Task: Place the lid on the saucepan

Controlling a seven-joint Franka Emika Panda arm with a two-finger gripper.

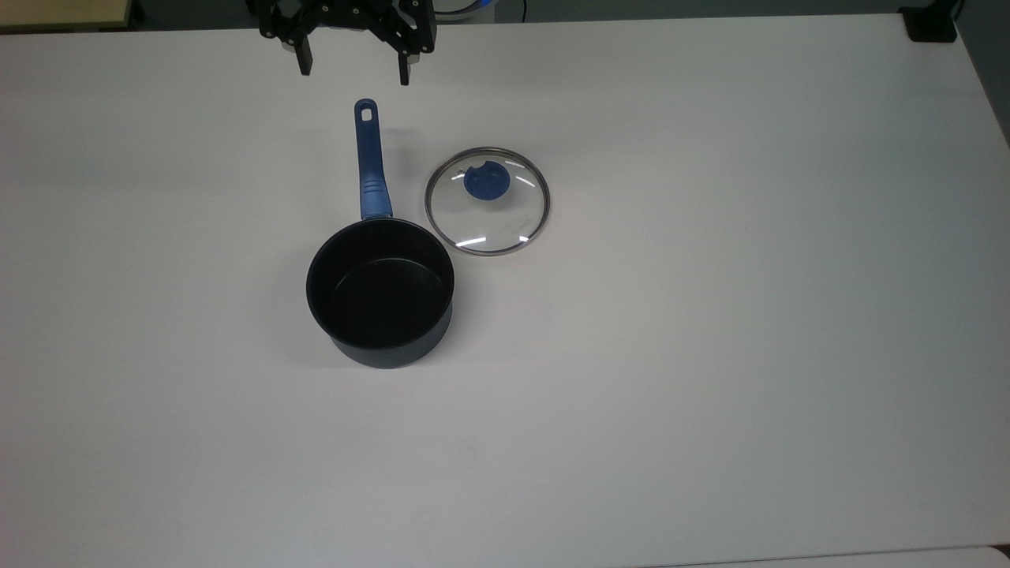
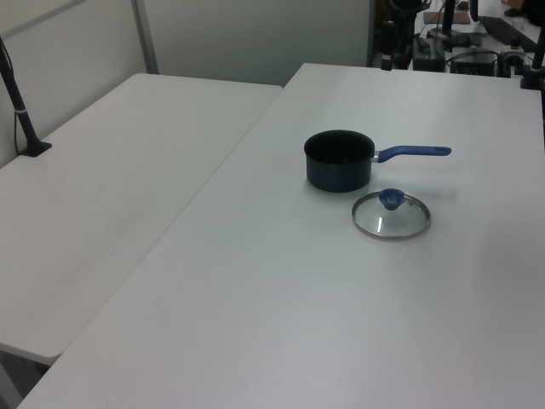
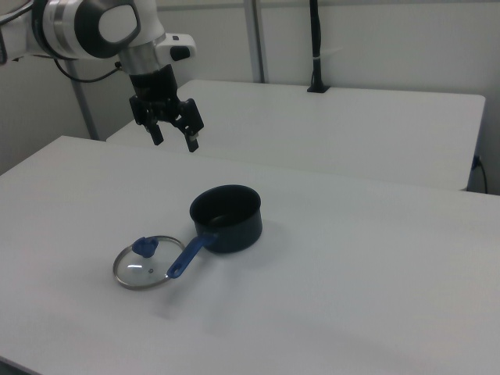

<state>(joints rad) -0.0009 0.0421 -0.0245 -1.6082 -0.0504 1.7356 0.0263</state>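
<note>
Glass lid (image 1: 487, 200) lies beside the saucepan (image 1: 380, 293) — seemingly well below the gripper's (image 1: 353, 69) spread, empty fingers (image 1: 304, 61)

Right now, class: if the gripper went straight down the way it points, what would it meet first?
Probably bare table. The open gripper hangs apart from the saucepan and the lid, near the handle's far end; depth is unclear.
</note>
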